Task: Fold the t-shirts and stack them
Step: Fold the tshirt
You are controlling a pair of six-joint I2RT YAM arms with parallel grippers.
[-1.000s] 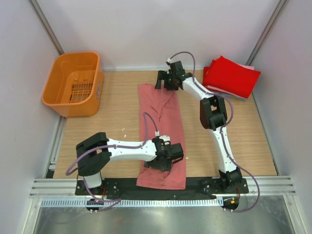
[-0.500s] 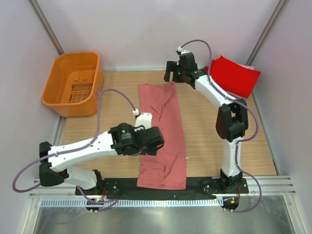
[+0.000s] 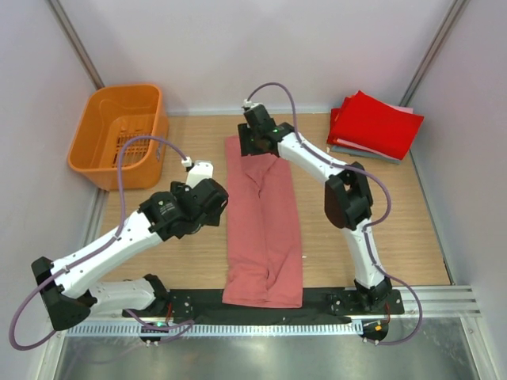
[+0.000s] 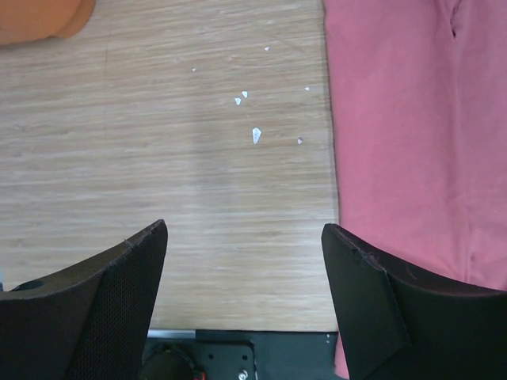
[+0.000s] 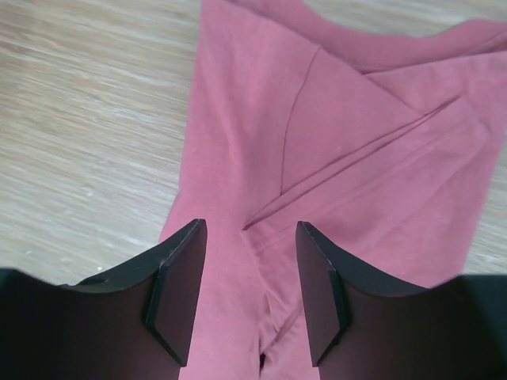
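My left gripper (image 4: pixel 244 237) hangs over a bare part of the pale wooden table (image 3: pixel 412 214), just beside the left edge of the long salmon-pink cloth t-shirt (image 3: pixel 265 229). Its two black fingers stand wide apart with nothing between them, and a few small white flecks (image 4: pixel 255 134) lie on the wood ahead. The pink shirt is folded lengthwise into a narrow strip that runs from the table's near edge to its far middle. My right gripper (image 5: pixel 249 229) is over the far end of that strip, above its creased folds. The jaws are parted to a moderate gap, and I see pink cloth lying below them, none of it pinched. In the far right corner a folded bright red t-shirt (image 3: pixel 376 123) rests on thin grey and pale folded shirts (image 3: pixel 355 150). An orange slotted plastic basket (image 3: pixel 119 134) sits far left.
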